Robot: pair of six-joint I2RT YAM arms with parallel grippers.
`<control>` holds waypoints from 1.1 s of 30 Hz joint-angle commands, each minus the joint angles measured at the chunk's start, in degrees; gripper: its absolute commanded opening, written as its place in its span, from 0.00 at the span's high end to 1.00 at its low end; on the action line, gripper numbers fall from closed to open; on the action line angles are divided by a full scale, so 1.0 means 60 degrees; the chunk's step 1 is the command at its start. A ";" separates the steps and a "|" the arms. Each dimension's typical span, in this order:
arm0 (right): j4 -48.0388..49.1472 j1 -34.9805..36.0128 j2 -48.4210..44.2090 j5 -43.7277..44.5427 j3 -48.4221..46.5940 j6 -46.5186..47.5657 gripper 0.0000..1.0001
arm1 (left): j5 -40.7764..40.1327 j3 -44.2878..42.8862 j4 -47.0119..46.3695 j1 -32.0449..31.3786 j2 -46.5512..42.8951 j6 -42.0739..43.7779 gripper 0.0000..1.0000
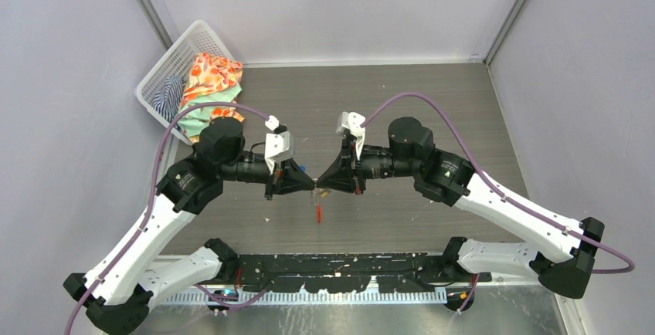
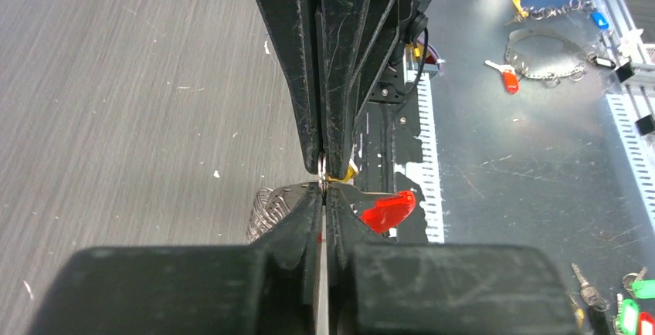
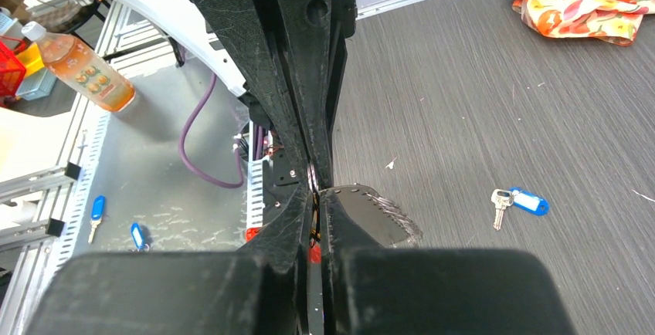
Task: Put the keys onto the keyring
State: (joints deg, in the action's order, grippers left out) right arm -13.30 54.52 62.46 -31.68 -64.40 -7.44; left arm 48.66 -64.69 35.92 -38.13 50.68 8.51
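Keyring point(image 2: 321, 169) is up off the worktop point(image 1: 386, 111), mid-air at centre, with its red tag point(image 2: 388, 210) dangling at 6 o'clock. Left gripper point(image 1: 307, 186) has its jaws clamped shut on the ring. Right gripper point(image 1: 324, 187) meets it tip to tip, jaws pressed together. A yellow bit, likely the yellow key point(image 2: 344, 173), pokes out at their tips, but I can't tell what they actually pinch. Blue key point(image 3: 519, 201) lies loose on the worktop, at 3 o'clock in the right wrist view. Basket point(image 1: 158, 80) of cloths sits at 10 o'clock. To do it well, keep the ring rigid, feed the key hole into the split slowly, and don't twist.
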 commanded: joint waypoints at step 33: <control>-0.4324 0.0044 0.1748 -0.0047 -0.3417 0.1621 0.99 | 0.0165 -0.2232 0.2474 -0.0491 0.1818 0.2786 0.70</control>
State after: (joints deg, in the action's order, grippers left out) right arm -39.94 54.54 72.64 -30.76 -81.30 1.45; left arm 49.01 -76.49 52.97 -40.51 61.54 25.87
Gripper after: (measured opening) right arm 0.076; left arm 0.318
